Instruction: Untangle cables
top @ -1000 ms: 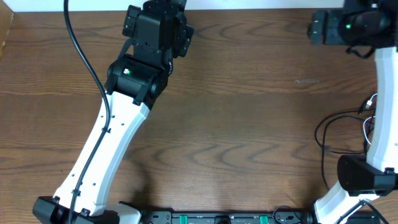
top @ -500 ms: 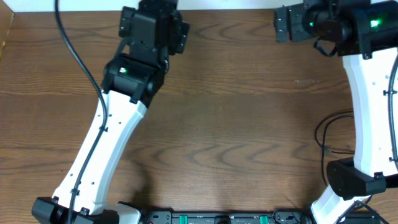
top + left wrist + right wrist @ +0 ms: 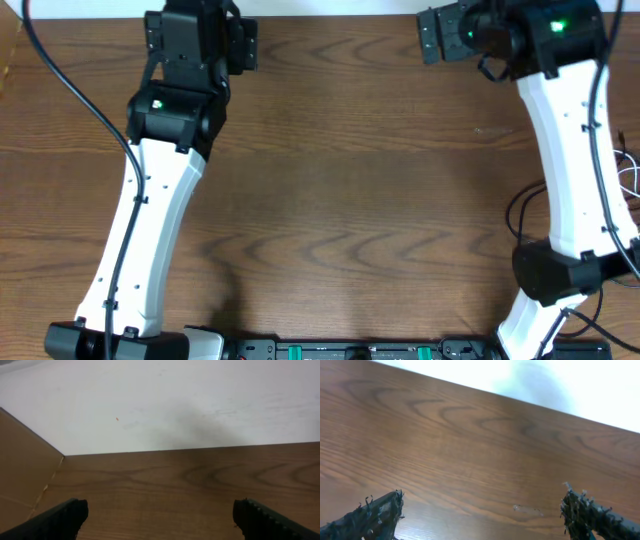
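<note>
Over the far edge of the table (image 3: 380,180), left pincer (image 3: 160,515) and right pincer (image 3: 481,510) gape empty (cables (image 3: 512,213) beside right arm (image 3: 570,150)).

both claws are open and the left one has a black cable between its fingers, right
No. The left claw and right claw are open, but the left has only bare table between its fingers; see the left wrist view.

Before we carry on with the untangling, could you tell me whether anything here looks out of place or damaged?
Yes: the right pincer has ragged fingertips, frayed along their edges. The cables lie at the right edge of the table, partly behind the right arm.
</note>
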You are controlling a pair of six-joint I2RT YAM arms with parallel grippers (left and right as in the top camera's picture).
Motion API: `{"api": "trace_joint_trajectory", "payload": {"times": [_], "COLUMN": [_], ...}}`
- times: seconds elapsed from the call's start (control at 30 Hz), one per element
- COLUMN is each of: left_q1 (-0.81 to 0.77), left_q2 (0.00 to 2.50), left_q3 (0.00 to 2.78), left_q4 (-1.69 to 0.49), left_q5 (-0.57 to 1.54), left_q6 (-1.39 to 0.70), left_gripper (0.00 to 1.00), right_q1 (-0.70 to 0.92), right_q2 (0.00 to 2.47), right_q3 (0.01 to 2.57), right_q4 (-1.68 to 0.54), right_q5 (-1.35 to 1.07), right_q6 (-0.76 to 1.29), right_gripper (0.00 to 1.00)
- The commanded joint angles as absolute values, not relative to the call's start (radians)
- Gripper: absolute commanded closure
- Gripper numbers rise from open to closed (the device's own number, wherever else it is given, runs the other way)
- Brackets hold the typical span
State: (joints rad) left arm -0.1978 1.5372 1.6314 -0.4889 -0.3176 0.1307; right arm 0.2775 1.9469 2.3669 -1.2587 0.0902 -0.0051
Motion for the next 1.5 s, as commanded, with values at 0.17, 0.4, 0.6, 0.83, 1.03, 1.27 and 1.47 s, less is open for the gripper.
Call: {"api": "trace_joint_trajectory", "payload": {"times": [0.17,0.4,0.6,0.83,1.03,1.27,1.47], "left_q1": [-0.162,-0.162,-0.162,-0.162,-0.162,-0.162,-0.162], "left_q2": [1.555,1.602,1.626,1.625,1.625,1.625,1.625], "left_q3": [1.64,1.64,1.64,1.64,1.64,1.64,1.64], "left_q4": [-0.477,-0.474,-0.473,-0.458,-0.393,-0.393,-0.399], "left_q5": [-0.295,-0.296,-0.296,-0.296,-0.296,-0.29,-0.212], "left_q6": [0.117,0.117,0.118,0.118,0.124,0.126,0.126], "left_gripper": [0.02,0.02,0.02,0.02,0.02,0.02,0.02], "right_q1": [0.284,0.282,0.28,0.278,0.269,0.265,0.263], "right_q2": [2.05,2.105,2.127,2.127,2.127,2.127,2.127], "right_q3": [2.367,2.367,2.367,2.367,2.367,2.367,2.367], "right_q4": [-1.238,-1.208,-1.168,-1.139,-1.142,-1.149,-1.16], "right_q5": [0.125,0.205,0.257,0.26,0.26,0.261,0.317], "right_q6": [-0.016,-0.017,-0.017,-0.017,-0.017,-0.017,-0.017], "right_gripper": [0.01,0.01,0.01,0.01,0.01,0.01,0.01]}}
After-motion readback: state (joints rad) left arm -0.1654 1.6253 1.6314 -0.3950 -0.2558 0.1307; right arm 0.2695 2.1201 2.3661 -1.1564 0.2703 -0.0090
